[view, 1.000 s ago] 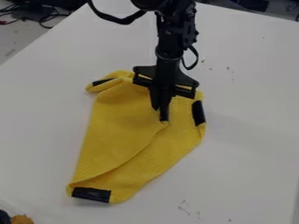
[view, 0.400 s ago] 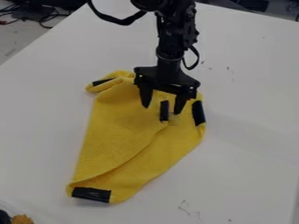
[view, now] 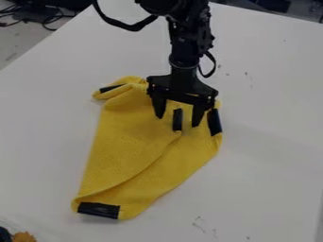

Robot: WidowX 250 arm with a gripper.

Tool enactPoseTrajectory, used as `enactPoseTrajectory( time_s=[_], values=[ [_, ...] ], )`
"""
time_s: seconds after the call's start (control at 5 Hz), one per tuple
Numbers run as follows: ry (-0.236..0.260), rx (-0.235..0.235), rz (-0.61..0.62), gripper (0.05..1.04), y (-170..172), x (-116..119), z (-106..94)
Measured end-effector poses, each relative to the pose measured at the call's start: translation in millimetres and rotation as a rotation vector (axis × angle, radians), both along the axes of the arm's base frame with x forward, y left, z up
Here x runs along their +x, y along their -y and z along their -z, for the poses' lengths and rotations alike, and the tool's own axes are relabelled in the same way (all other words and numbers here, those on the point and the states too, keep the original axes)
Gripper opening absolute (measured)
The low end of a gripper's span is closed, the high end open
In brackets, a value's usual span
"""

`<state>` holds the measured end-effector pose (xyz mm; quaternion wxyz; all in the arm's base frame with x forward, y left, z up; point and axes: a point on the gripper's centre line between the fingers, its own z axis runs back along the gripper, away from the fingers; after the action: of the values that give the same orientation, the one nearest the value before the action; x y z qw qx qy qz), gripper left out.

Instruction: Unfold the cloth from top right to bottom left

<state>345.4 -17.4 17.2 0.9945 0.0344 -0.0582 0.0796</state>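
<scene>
White tabletop (view: 265,156) stretches across most of the view, its left edge slanting down from the top, with dark cables (view: 47,18) on the grey floor (view: 19,40) beyond it. On this surface, left of the view's centre, lies the yellow cloth (view: 129,146), still partly folded: one layer lies over another, with a diagonal fold line running down toward the bottom end. Black tape strips mark it at the crumpled upper-left corner, along the right edge, at the bottom end, and on the folded-over corner (view: 177,120) in its upper part.

Above that folded-over corner hangs the black gripper (view: 178,121), coming in from the top edge. Its fingers are spread wide, one on each side of the upright tape strip, and it has hold of nothing. An orange-brown object (view: 24,237) sits at the lower-left corner of the view.
</scene>
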Motion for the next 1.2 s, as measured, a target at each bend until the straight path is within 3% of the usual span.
enactPoseTrajectory(
  time_s=[0.4, 0.6, 0.8, 1.2],
  values=[
    [-0.006, -0.003, -0.009, 0.359, -4.6, 0.4, 5.7],
    [-0.010, -0.008, -0.002, 0.167, -3.2, 1.2, 7.2],
    [-0.011, -0.012, -0.003, 0.078, -2.9, 2.7, 7.8],
    [-0.053, 0.051, -0.020, 0.056, -12.8, -1.6, -1.8]
  ],
)
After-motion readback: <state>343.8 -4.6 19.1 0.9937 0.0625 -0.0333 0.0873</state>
